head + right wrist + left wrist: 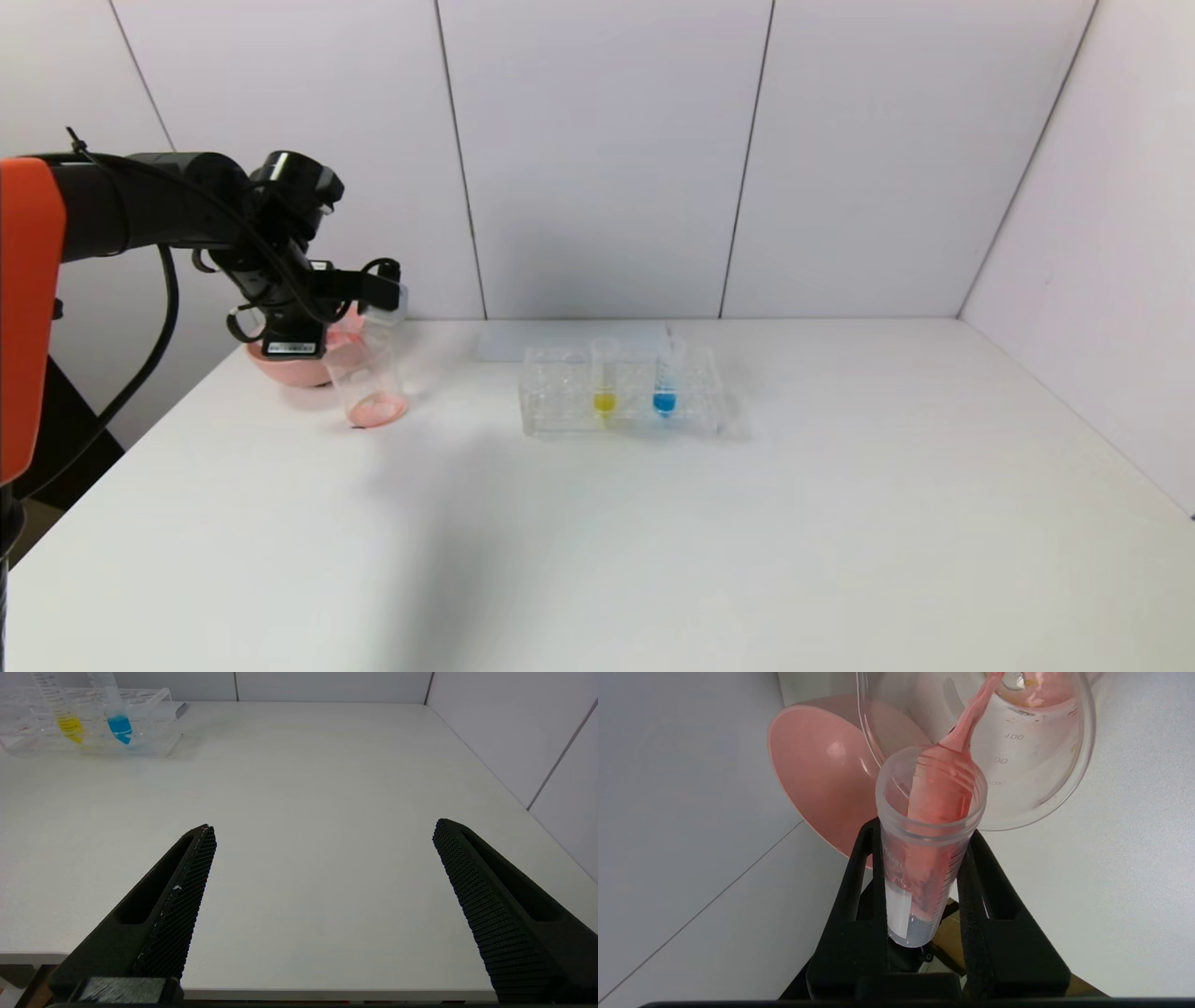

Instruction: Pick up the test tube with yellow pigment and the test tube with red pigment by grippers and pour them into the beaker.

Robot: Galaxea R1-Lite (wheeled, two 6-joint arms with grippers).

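The pink bowl (280, 366) is largely hidden behind the left gripper (378, 297).

The left arm is matte black past a bright orange shell section near the shoulder. A thick black cable loops loosely beneath it and thinner cables curl around the wrist, one pinned by a small tie. A round black housing with a glossy cap sits at the wrist joint, and a small white label with dark print marks the underside. The left claw (924, 868) has two flat black fingers with hollow, slotted backs. The right claw (322, 882) has long tapered black fingers (187, 896) faced with fine cross-hatched grip texture.
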